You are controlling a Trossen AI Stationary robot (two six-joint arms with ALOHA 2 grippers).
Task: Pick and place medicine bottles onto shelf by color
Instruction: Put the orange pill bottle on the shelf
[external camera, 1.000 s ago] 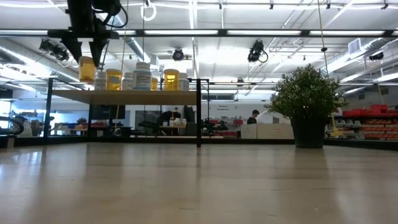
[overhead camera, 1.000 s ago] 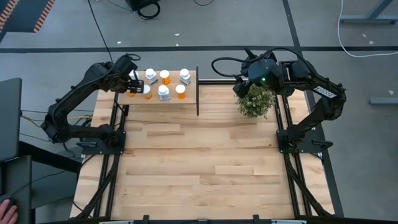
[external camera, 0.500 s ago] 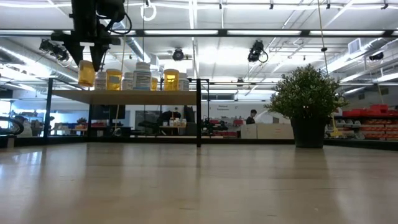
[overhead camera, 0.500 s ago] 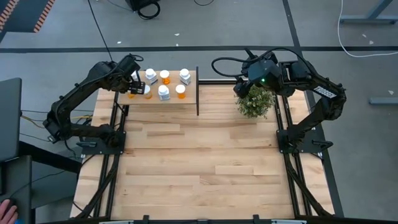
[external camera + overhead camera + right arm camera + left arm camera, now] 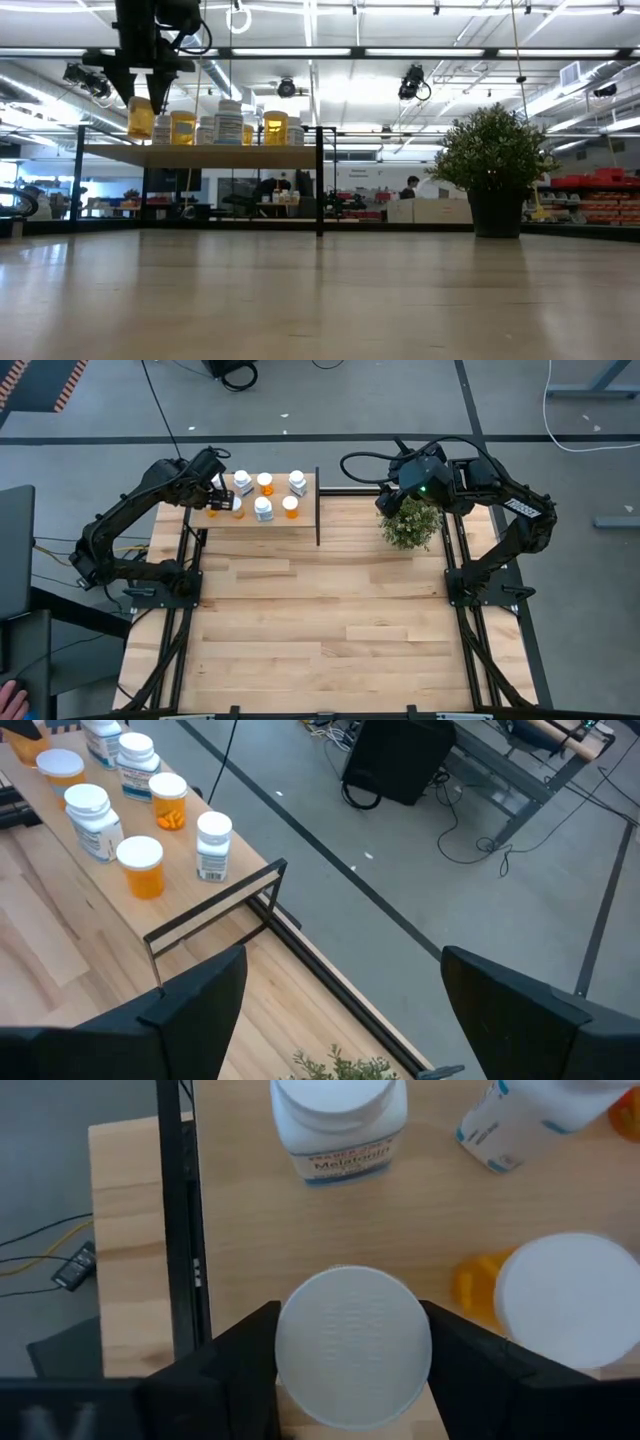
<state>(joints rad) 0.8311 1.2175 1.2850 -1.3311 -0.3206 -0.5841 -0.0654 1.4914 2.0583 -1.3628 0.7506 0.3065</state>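
My left gripper (image 5: 214, 498) is over the left end of the light-wood shelf (image 5: 275, 520), shut on an orange medicine bottle (image 5: 140, 117) with a white cap (image 5: 352, 1345). Several more bottles stand on their bases on the shelf. They include a white one (image 5: 241, 482), an orange one (image 5: 265, 482) and a white one (image 5: 263, 508). The black divider panel (image 5: 318, 507) stands at the shelf's right end. My right gripper (image 5: 350, 1010) is open and empty, high above the plant (image 5: 410, 522). My left gripper pinches the bottle's top, at the sides of the white cap (image 5: 290, 1350), between its two fingers (image 5: 240, 1365). The fingers point down from above. The bottle hangs upright below them, with its orange body (image 5: 140, 120) just clear of the shelf top.
The potted plant (image 5: 492, 150) stands on the table to the right of the shelf. Thin black posts (image 5: 79, 180) carry the shelf. The wide wooden tabletop (image 5: 330, 630) lies in front of the shelf.
My left gripper has gone down a little toward the shelf's left end. The orange bottle has stayed upright in its fingers.
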